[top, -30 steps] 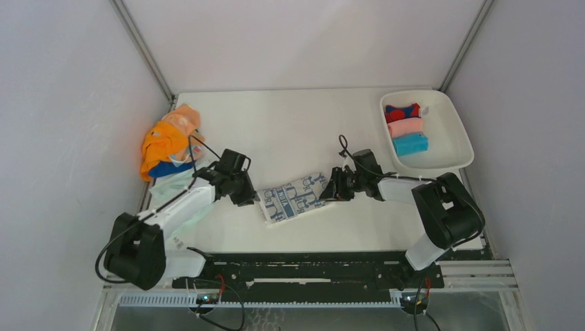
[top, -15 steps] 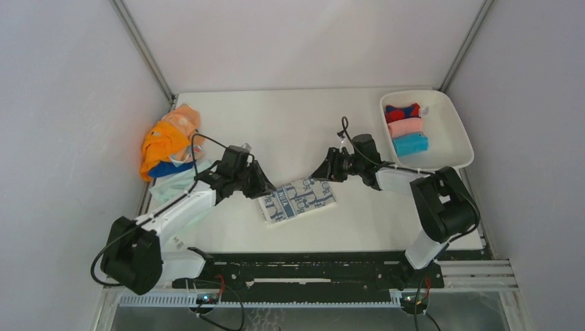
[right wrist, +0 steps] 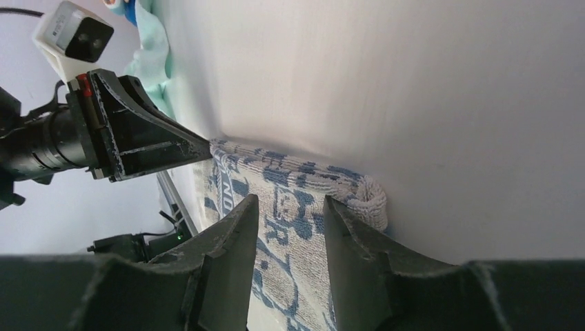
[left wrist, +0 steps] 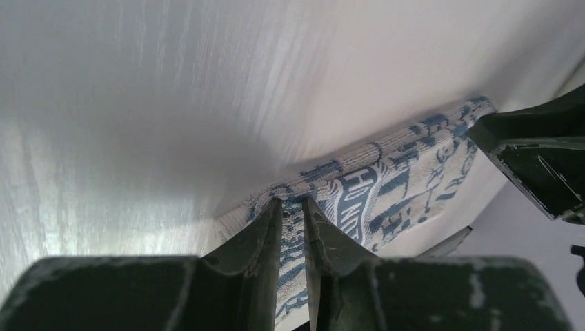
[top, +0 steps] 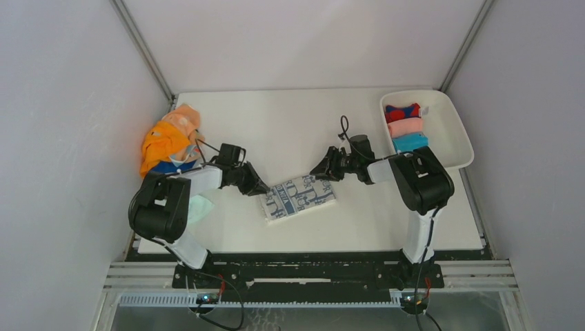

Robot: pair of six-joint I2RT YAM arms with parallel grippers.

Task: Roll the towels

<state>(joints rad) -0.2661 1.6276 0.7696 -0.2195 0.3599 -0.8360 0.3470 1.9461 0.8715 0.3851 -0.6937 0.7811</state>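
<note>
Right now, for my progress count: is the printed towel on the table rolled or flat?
Flat, not rolled: the printed towel lies folded on the table, a looped edge showing.

Bright, even light; wrist views blur the table (left wrist: pixel 138 103) (streaky glare), soft shadows.

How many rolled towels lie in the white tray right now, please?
3 in the white tray: the red-and-blue towel farthest back, the pink towel in the middle, the bright blue towel nearest; others might hide beneath.

mint towel (top: pixel 201 206) half-hidden, piled blue towel (top: pixel 165 168) half-covered
</note>
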